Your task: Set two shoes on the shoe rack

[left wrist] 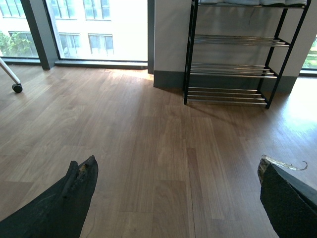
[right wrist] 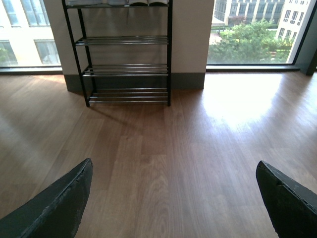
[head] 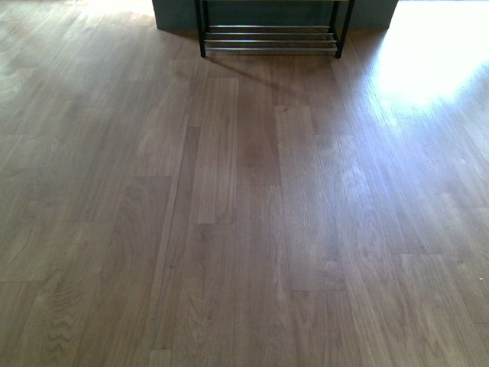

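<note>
Both your tools, left tool (left wrist: 176,198) and right tool (right wrist: 173,198), are hanging spread apart, empty. Pale soles are showing on the shoe rack (right wrist: 121,67) top tier; looks nearly done.

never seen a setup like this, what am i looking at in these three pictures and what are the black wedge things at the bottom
This is a two-armed robot on a wooden floor, seen through three cameras. The front view comes from a camera on its body and shows mostly bare floor, with the bottom tier of a shoe rack at the far end. The other two pictures come from cameras on its wrists. The black wedges are the fingers of each end effector: the left end effector and the right end effector. Both are spread wide and hold nothing. From the wrist views you see the whole rack against the wall, with pale things on its top tier, too cut off to identify. No shoes lie on the floor.
</note>
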### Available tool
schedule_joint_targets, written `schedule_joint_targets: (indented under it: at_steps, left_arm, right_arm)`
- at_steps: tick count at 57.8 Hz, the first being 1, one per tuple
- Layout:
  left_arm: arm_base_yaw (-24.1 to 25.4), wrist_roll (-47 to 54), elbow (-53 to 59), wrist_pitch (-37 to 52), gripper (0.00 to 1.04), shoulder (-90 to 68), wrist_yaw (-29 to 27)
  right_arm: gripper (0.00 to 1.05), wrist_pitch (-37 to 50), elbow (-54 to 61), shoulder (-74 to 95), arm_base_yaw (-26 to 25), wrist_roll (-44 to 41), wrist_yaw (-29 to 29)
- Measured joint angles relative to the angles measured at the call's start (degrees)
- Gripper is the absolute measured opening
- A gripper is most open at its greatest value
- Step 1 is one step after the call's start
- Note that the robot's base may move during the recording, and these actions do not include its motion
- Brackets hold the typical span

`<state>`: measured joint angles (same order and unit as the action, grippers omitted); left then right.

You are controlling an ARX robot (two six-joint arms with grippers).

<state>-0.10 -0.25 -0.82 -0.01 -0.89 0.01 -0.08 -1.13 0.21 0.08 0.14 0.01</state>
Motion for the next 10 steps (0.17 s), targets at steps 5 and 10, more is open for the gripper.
schedule_joint_targets:
  at_steps: [5,10]
  left_arm:
    - [0.0,0.0,0.02,0.0,0.95,0.0,0.0]
    - [0.0,0.02,0.0,0.0,0.95,0.0,0.0]
  right_arm:
    - [0.96,0.0,0.0,0.0,0.0,0.0,0.02]
    - [0.96,0.0,0.0,0.0,0.0,0.0,0.0]
